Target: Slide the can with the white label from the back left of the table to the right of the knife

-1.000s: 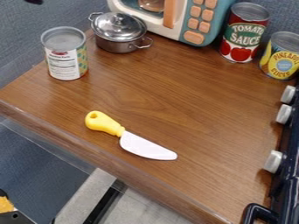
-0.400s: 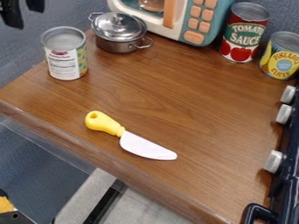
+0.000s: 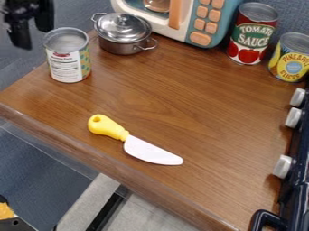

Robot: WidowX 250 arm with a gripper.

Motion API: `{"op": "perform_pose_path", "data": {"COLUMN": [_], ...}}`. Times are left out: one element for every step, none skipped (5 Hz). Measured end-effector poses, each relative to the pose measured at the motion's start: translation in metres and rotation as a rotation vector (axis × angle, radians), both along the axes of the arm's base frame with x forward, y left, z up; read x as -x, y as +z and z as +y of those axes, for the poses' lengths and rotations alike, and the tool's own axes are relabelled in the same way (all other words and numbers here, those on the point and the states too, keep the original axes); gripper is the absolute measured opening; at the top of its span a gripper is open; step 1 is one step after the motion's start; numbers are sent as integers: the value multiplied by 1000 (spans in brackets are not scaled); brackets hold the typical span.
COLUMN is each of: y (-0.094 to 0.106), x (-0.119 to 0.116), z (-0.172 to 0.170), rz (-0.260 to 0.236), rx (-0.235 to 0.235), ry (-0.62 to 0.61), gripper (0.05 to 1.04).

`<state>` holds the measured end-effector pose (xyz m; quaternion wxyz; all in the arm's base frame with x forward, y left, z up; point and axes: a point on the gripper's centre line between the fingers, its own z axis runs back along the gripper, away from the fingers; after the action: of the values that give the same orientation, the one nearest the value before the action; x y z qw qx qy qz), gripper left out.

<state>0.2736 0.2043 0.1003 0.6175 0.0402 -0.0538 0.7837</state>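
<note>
Left of the pot (image 3: 124, 45), the gripper (image 3: 35, 39) hangs with fingers spread. At its lower right, the can (image 3: 67, 65) stands near-left of the pot.

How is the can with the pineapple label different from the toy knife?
The pineapple can stands upright near the stove; the toy knife lies flat. The can is a cylinder, while the knife is long and thin. Both have some yellow and rest on the wooden counter.
</note>
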Motion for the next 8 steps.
{"op": "perform_pose_path", "data": {"y": [-8, -7, -6, -1, -2, -6, -9, -2], "x": [0, -5, -9, -13, -15, -22, -23, -24], "z": [-15, -34, -54, -80, -109, -139, -175, -202], "rz": [5, 2, -12, -57, -94, -99, -93, -108], "rx": [49, 53, 70, 75, 109, 122, 128, 149], "ry": [6, -7, -13, 34, 53, 21, -26, -71], "gripper": [1001, 1001, 1001, 1001, 1001, 1001, 1001, 1001]}}
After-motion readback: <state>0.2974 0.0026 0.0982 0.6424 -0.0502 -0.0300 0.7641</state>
